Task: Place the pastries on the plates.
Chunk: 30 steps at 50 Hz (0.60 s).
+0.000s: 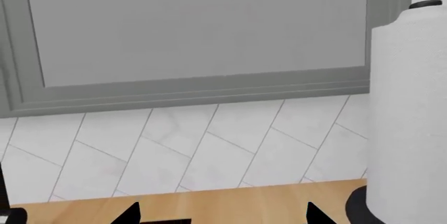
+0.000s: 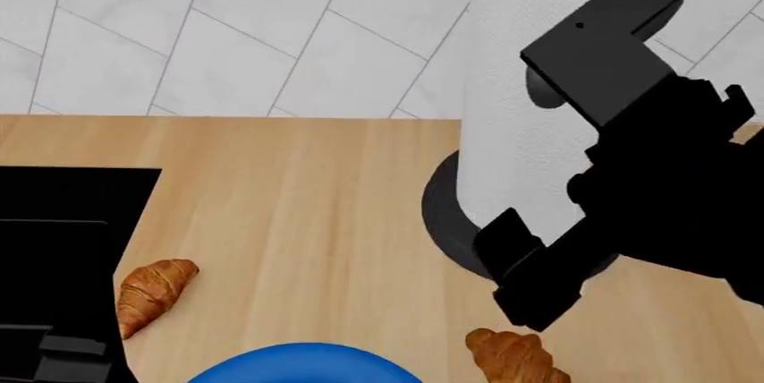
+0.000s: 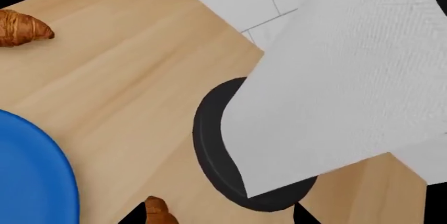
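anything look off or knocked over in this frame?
Nothing spilled or tipped. The paper towel roll stands upright on its black base. Both croissants lie on the wooden counter, neither yet on the blue plate.

Two croissants show in the head view, one at lower left and one at bottom centre-right; one blue plate; one paper towel roll.
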Tool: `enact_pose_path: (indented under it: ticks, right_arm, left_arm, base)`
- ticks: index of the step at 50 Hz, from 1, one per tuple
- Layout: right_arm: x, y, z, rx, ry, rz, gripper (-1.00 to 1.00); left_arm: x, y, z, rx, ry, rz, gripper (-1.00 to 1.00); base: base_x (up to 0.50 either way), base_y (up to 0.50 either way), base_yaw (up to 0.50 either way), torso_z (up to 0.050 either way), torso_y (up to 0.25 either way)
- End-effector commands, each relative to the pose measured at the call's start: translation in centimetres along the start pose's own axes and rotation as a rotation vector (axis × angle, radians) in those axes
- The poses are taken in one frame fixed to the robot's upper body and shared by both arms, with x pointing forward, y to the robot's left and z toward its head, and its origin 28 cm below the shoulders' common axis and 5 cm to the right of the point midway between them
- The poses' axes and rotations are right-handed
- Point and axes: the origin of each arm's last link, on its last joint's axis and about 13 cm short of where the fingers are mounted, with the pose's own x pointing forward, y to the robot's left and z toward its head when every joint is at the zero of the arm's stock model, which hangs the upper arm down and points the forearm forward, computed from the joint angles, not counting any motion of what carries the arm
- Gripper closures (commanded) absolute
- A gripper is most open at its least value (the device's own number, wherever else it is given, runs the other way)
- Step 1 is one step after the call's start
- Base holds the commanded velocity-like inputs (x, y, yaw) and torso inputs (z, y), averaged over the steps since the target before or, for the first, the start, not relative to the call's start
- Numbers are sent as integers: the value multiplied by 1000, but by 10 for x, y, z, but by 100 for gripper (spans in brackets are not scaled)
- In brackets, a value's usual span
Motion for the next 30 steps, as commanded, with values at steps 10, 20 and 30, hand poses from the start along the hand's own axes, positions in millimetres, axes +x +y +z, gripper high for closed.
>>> enact_pose_path:
  ticks: [10,20,30]
  right_arm:
    - [18,1,-3,-39,120,136,-100]
    - [35,7,-19,-54,156,147,-100]
    - [45,14,-35,-40,192,164,-100]
  left_arm:
    - [7,0,-1,2,1,1,-100]
    - [5,2,-1,5,-2,-2,-100]
    - [2,2,0,5,-1,-3,-100]
  base:
    - [0,0,0,0,0]
    - [0,0,0,0,0]
    - [0,0,0,0,0]
